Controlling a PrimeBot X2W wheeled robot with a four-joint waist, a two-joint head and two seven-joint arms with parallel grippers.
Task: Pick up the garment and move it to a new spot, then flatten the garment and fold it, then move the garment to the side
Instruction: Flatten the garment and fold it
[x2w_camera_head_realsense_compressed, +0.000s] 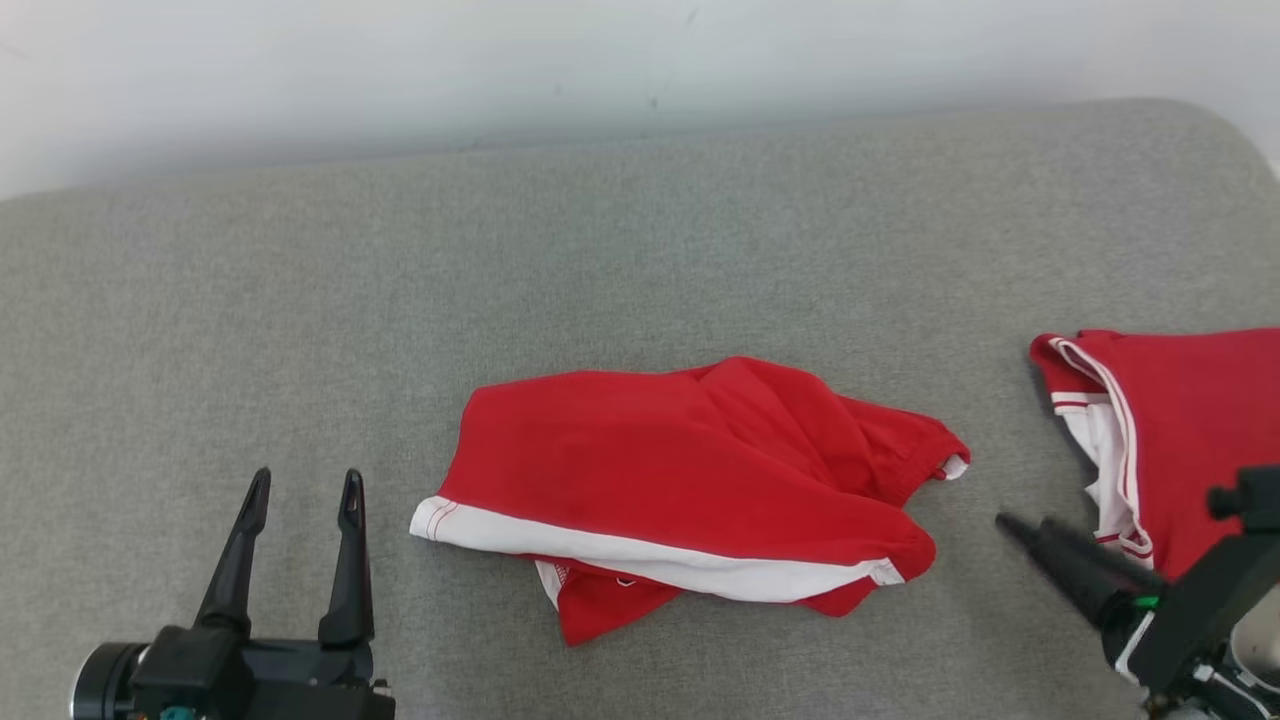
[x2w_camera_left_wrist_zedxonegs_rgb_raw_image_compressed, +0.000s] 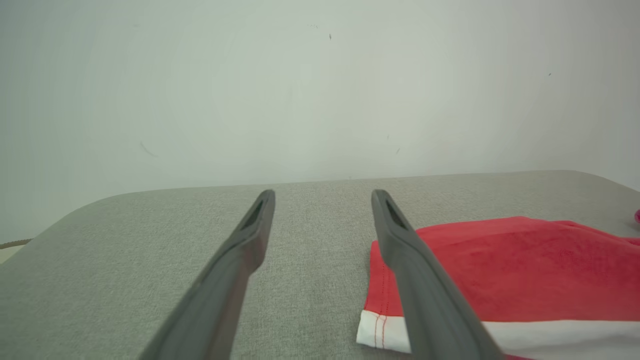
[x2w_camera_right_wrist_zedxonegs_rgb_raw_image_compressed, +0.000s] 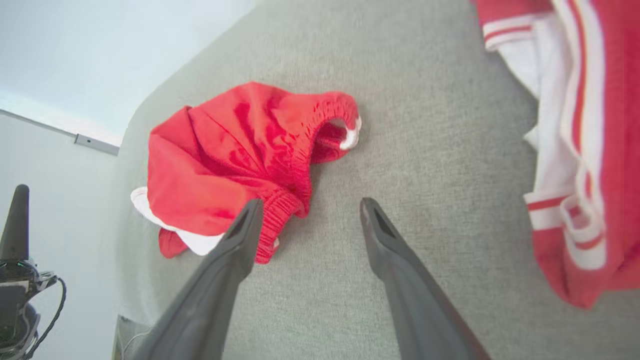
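The garment (x2w_camera_head_realsense_compressed: 690, 480) is a pair of red shorts with a white hem band, lying crumpled in the middle of the grey padded table (x2w_camera_head_realsense_compressed: 600, 250). It shows also in the left wrist view (x2w_camera_left_wrist_zedxonegs_rgb_raw_image_compressed: 525, 270) and the right wrist view (x2w_camera_right_wrist_zedxonegs_rgb_raw_image_compressed: 235, 155). My left gripper (x2w_camera_head_realsense_compressed: 305, 495) stands open at the lower left, apart from the shorts, with nothing between its fingers (x2w_camera_left_wrist_zedxonegs_rgb_raw_image_compressed: 400, 250). My right gripper (x2w_camera_head_realsense_compressed: 1025, 525) is open at the lower right, just off the shorts' waistband end, and empty; its fingers (x2w_camera_right_wrist_zedxonegs_rgb_raw_image_compressed: 240, 240) spread over bare table.
A second red garment with white trim (x2w_camera_head_realsense_compressed: 1180, 440) lies at the table's right edge, close behind my right gripper, and shows in the right wrist view (x2w_camera_right_wrist_zedxonegs_rgb_raw_image_compressed: 580, 125). A pale wall (x2w_camera_head_realsense_compressed: 500, 60) runs behind the table. Bare grey surface lies left of and beyond the shorts.
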